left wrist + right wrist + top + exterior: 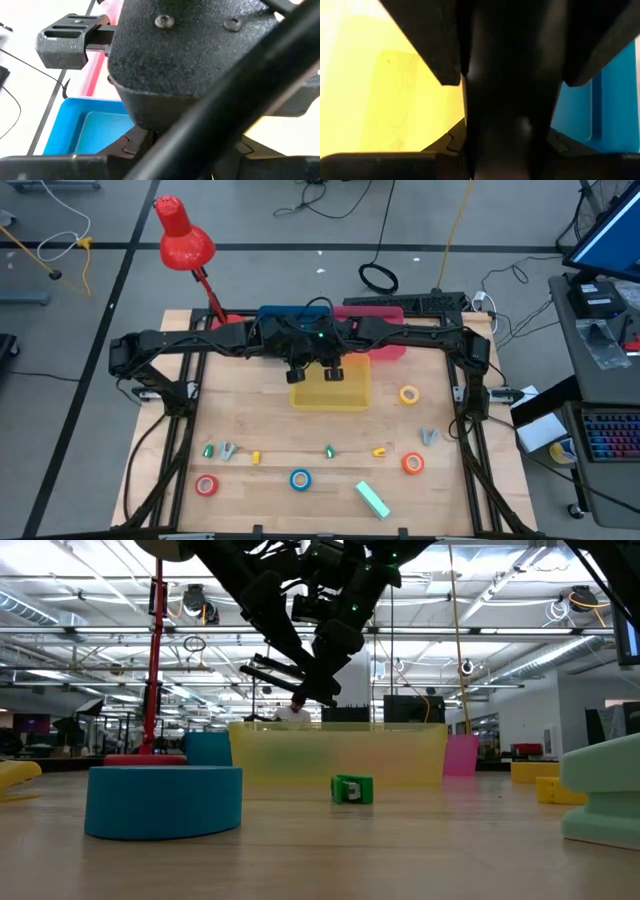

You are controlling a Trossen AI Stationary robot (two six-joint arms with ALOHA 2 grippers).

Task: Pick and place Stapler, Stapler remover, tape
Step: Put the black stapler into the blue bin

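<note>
In the high view both arms meet over the far middle of the table, above the yellow bin (345, 392). My left gripper (297, 372) and right gripper (333, 371) hang side by side over its far edge, each wrist view blocked by the other arm. The mint stapler (372, 499) lies flat near the near edge. Grey staple removers (228, 449) (428, 436) lie left and right. The red tape (206, 485), blue tape (300, 479), orange tape (413, 463) and yellow tape (409, 394) lie flat on the wood.
A blue bin (285, 313) and a pink bin (380, 345) stand behind the yellow one. A red desk lamp (185, 240) stands at the far left corner. Small green and yellow pieces (329, 451) lie in a row across the near half. In the low view the mint stapler sits closest.
</note>
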